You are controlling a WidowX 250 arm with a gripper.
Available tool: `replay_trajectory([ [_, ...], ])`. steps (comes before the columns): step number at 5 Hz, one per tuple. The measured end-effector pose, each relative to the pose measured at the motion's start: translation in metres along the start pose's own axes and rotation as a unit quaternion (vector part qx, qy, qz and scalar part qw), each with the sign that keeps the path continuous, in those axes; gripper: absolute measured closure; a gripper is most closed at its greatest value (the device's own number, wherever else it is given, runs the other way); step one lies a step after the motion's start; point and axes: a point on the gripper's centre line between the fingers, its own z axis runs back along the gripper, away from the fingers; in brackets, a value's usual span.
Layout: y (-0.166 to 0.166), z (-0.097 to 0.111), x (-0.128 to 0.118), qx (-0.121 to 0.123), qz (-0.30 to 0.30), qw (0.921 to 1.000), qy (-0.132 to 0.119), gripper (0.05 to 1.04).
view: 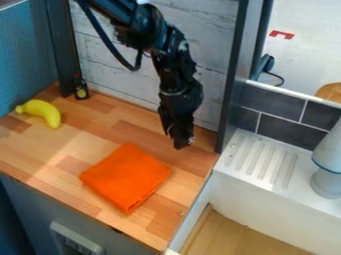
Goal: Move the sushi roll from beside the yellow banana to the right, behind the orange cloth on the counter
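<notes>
The black gripper (pixel 178 141) hangs pointing down over the back right part of the wooden counter (pixel 100 157), near the dark upright post. Nothing is seen held in it, and how its fingers stand is not clear. Nearest to it, to the front and left, an orange folded cloth (pixel 125 178) lies flat on the wood, apart from the gripper. A yellow banana (pixel 43 112) rests at the counter's back left.
A dark post (pixel 232 84) rises just right of the gripper. Beyond it are a white ribbed drainboard (pixel 261 158) and a grey-white object (pixel 328 167). A small black and yellow item (pixel 81 91) stands by the back wall.
</notes>
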Motion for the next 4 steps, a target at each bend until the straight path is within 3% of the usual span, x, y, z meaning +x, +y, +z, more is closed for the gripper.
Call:
replay_trajectory([
  [1,0.000,-0.017,-0.003,-0.006,0.004,0.9999,0.014,0.392],
  [2,0.007,-0.022,0.000,0.004,0.007,0.9998,0.021,0.348],
  [3,0.005,-0.022,-0.002,-0.002,0.017,0.9994,0.031,0.092],
  [4,0.006,0.009,-0.003,-0.015,0.043,0.9989,0.012,0.076],
])
